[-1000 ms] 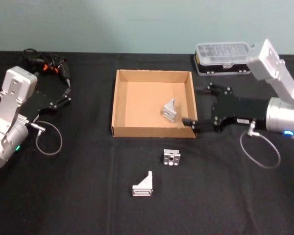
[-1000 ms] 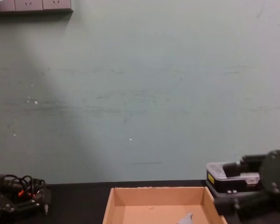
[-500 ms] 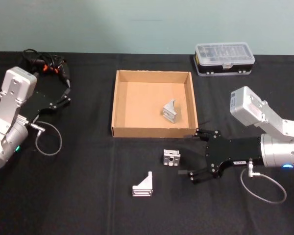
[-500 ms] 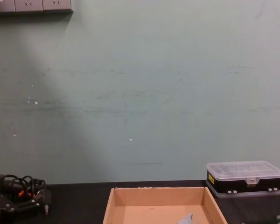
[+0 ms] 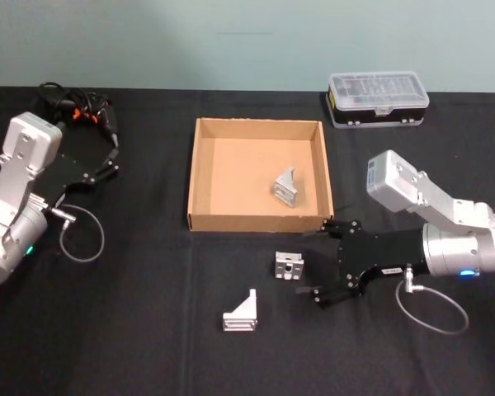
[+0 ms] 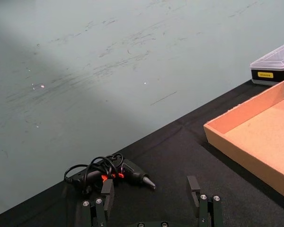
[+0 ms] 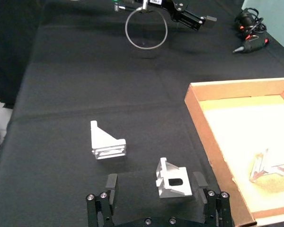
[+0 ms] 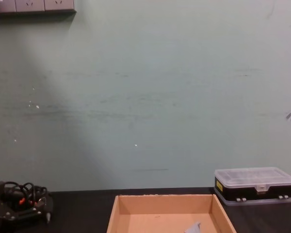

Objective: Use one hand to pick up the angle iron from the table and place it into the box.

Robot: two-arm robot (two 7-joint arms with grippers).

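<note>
Hovering with fingers spread wide, the right gripper [image 5: 320, 264] faces the angle iron [image 5: 289, 266], a small silvery slotted bracket lying on the black table [image 5: 148, 346] just outside the box [image 5: 257, 221]. Left gripper [image 5: 112, 155] sits parked, fingers apart.

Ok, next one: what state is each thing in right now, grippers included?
right gripper: open, low over the table, not gripping.
left gripper: open, parked at the table's left.
angle iron by the right gripper: on the table, just ahead of it, loose.
front angle iron: on the table, untouched.
box: lidless, one iron inside.
angle iron in the box: lying on its floor.
plastic case: lid shut.
</note>
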